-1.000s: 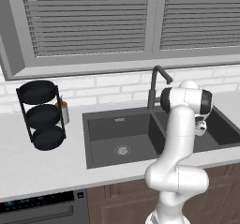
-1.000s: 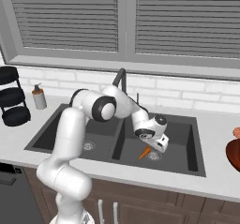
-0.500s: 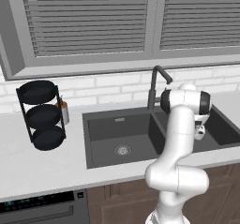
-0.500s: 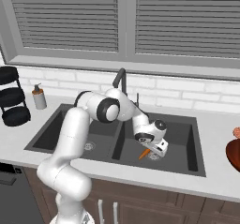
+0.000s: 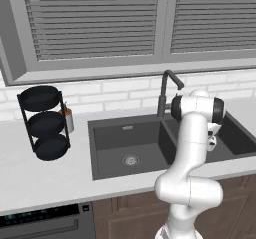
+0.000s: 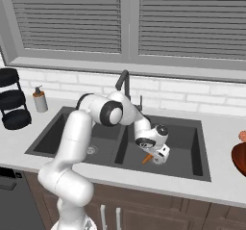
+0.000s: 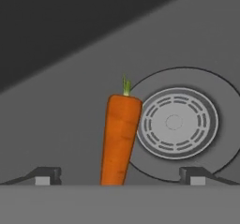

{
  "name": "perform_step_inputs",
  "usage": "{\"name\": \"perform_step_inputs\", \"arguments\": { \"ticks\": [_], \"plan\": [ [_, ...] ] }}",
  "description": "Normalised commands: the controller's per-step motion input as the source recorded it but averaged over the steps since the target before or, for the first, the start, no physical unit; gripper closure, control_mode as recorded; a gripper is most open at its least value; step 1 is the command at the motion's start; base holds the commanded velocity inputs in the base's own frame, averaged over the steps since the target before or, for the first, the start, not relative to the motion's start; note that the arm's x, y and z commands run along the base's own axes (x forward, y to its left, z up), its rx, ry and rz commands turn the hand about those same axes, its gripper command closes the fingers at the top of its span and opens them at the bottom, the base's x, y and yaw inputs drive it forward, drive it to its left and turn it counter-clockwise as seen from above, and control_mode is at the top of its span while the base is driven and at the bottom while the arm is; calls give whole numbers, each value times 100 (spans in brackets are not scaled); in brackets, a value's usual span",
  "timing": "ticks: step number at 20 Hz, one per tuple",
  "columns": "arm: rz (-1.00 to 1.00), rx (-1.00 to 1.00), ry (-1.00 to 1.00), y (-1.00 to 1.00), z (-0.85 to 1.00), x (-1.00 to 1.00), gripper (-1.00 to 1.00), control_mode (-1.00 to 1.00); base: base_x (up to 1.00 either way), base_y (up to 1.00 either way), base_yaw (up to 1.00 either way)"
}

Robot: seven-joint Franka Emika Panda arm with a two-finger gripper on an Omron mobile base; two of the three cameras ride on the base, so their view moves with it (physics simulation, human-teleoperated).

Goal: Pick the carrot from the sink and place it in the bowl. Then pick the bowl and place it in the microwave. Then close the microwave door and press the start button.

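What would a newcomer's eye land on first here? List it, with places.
The orange carrot lies on the floor of the sink's right basin, beside the round drain. The open gripper hangs low over it, fingertips on either side. On the counter to the left stands a black three-tier rack.

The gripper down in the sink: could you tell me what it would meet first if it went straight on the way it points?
Most likely the carrot: it lies between the open fingers of the gripper, beside the round drain on the floor of the sink. How far off it is, the pictures do not settle.
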Motion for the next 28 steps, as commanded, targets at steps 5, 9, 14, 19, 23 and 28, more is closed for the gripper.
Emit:
{"name": "perform_step_inputs", "arguments": {
  "ticks": [5,9,14,19,23,28],
  "plan": [
    [0,-3,12,29,-21,0,-100,-100,0,0,0],
    [0,0,7,0,-29,0,-100,-100,0,0,0],
    [0,0,2,6,-28,0,-100,-100,0,0,0],
    [0,0,4,4,-38,0,100,-100,0,0,0],
    [0,0,5,12,-46,1,100,-100,0,0,0],
    [0,0,6,6,-46,1,100,-100,0,0,0]
  ]
}}
